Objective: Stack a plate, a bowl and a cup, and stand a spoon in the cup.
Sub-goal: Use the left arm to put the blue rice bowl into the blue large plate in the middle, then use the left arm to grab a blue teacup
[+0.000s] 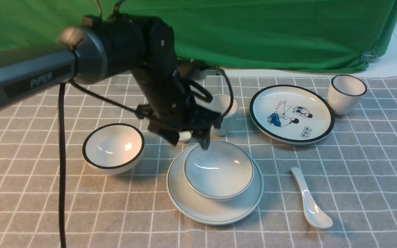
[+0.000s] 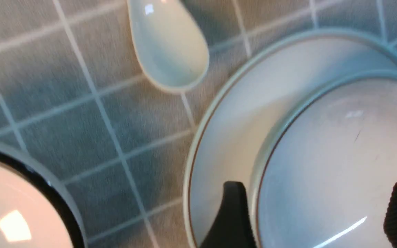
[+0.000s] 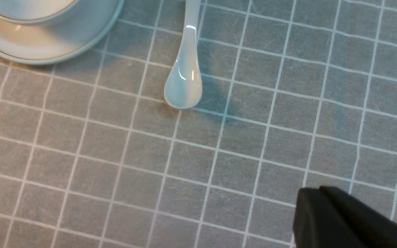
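Bowl (image 1: 219, 168) sits in plate (image 1: 184, 201) well back from the desk's front edge, left gripper (image 1: 190, 140) jaws apart astride its far rim, right gripper (image 3: 317, 210) closed; next judged: lift clear, fetch cup (image 1: 224, 109) just behind.

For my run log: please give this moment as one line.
bowl on plate; left end effector open at bowl rim; cup unstacked; spoon on cloth

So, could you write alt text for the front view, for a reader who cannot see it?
The left gripper hangs open over the far rim of the bowl, which sits on the plate. Behind them stands the cup; the spoon lies on the checked cloth to the right.
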